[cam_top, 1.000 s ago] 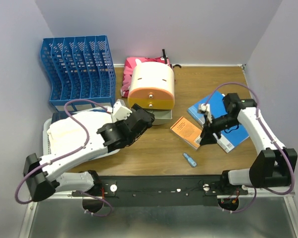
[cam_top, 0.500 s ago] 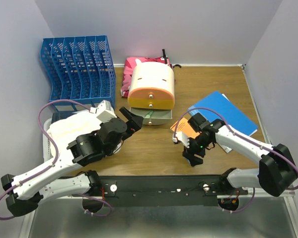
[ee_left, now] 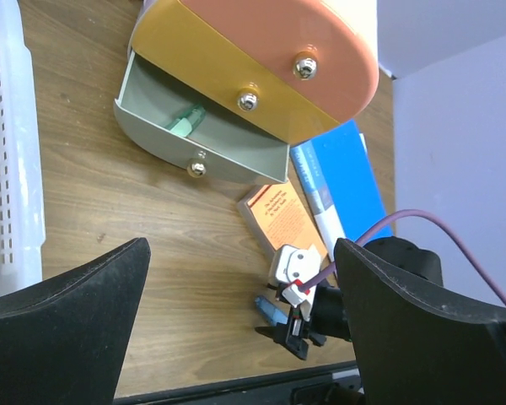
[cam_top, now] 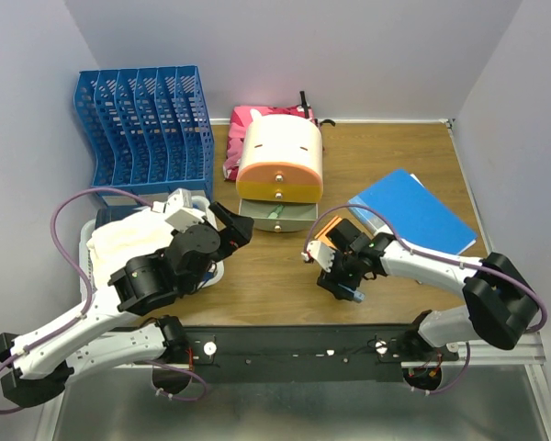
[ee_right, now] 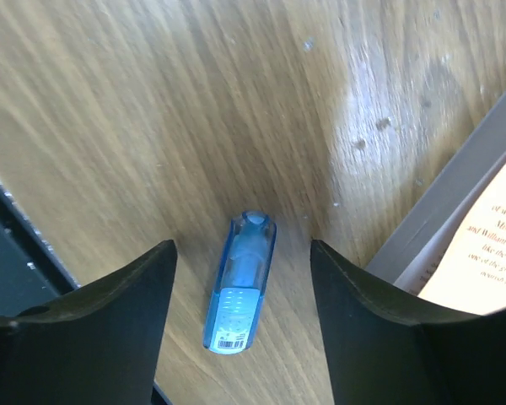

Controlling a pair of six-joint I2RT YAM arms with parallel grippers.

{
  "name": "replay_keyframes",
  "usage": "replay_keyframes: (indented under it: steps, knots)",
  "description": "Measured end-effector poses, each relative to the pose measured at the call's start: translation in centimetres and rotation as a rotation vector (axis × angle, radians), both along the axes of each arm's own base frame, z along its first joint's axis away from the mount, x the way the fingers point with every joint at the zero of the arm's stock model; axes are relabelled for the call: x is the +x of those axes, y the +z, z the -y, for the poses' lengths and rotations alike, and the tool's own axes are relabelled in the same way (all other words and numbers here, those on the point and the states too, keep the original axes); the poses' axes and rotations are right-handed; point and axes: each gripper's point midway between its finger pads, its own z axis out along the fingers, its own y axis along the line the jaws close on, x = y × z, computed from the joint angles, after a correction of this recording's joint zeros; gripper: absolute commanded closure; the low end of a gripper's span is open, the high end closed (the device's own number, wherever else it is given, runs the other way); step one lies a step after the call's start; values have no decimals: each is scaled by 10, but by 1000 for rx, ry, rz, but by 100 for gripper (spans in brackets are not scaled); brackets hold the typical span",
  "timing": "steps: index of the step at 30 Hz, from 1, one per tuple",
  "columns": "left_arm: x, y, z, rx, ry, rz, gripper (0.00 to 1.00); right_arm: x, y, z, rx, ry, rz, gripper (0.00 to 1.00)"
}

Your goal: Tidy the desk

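The desk is a brown wood-grain top. A small clear-blue tube lies near its front rail. My right gripper hangs low over it, open. In the right wrist view the tube lies between the two dark fingers, touching neither. My left gripper is open and empty, left of the drawer unit. The unit's bottom drawer stands pulled out with a green item inside.
An orange booklet and a blue book lie right of the drawer unit. A blue file rack stands at the back left, with a white tray holding cloth before it. A pink bag sits behind the unit.
My right arm swung from the blue book toward the near left and came down over the blue tube, jaws widening. My left gripper drew back from the drawer and opened fully.
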Motion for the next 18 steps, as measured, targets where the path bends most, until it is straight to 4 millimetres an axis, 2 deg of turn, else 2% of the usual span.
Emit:
replay_keyframes:
  steps: [6, 8, 14, 18]
  knots:
    - [3, -6, 4, 52, -8, -7, 1, 1, -3, 9, -32, -17, 25, 31]
    - [3, -7, 4, 57, -11, -5, 1, 2, -2, 10, -36, -15, 35, 37]
    - [5, -4, 6, 58, -20, 17, 1, -1, -6, 16, -81, 23, 16, 66]
    - [5, -11, 5, 66, -27, 27, 1, 1, -6, 15, -95, 36, 7, 87]
